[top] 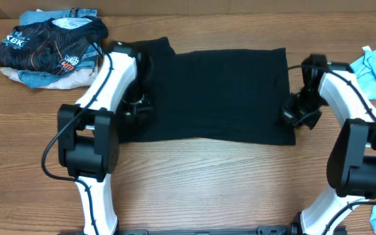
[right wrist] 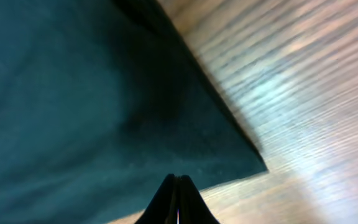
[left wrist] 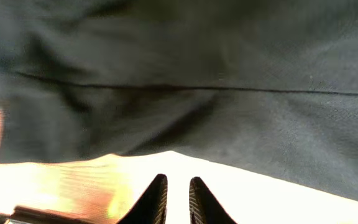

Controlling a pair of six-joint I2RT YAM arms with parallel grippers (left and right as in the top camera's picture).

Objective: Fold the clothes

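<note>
Overhead view: a wooden surface carries a black shirt spread flat at its centre, between the two arms. The shirt is soft, light cloth. It will likely sag and crease wherever it is lifted, so it is best taken at the corners or along an edge, not in the middle. Its long axis runs left to right. A flap at the far left corner is probably a sleeve, and the right edge is straight, so the neck end probably points left and the hem right (neither collar nor tag can be seen).

The left arm reaches over the shirt's left end. The right arm stands at the near right corner. A pile of printed clothes lies at the far left, apart from the shirt, and a blue cloth lies at the far right.

Left wrist view: the left fingers are slightly parted with nothing between them, just off the shirt's edge over bare surface.

Right wrist view: the right fingers are pressed together at the shirt's corner. Whether they pinch any cloth cannot be told.
</note>
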